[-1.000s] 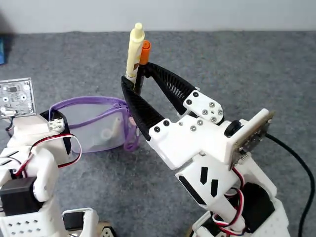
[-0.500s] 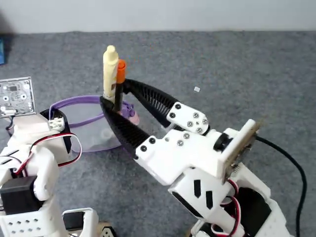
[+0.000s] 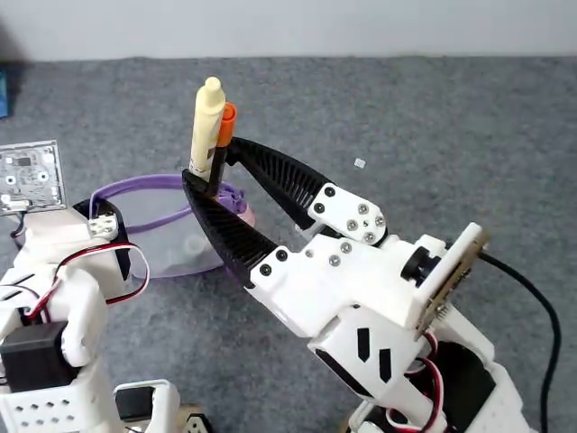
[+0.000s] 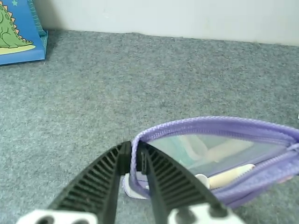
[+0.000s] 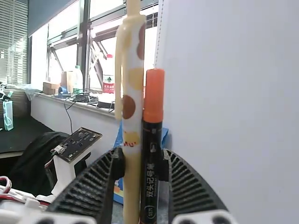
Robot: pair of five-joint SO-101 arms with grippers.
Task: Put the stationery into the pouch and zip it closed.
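From the high view, the pouch (image 3: 162,230) is seen lying on the grey bench (image 3: 433,117) with its purple rim spread open. Its left end is met by the left arm (image 3: 63,289). The right gripper (image 3: 212,164) is held above the pouch's right end and is closed on a cream pen (image 3: 206,117) and an orange marker (image 3: 225,122), which are kept upright side by side. Part of that end is covered by the gripper's lower finger. A broad stretch of bench lies between the pouch and the pale wall at the far edge. A small white scrap (image 3: 360,163) is seen well apart to the right, and a black cable (image 3: 541,307) is trailed beside the right arm's base.

In the left wrist view, the left gripper (image 4: 133,150) is narrowed onto the pouch's zipper rim, which is pinched between its fingertips. Pale items are made out through the clear wall; what they are cannot be told. A blue box (image 4: 21,28) is stood against the wall, well apart.

In the right wrist view, brown and yellow spots are shown on the pen, and the marker is pressed against it. A circuit board (image 5: 77,142) and windows are seen behind.
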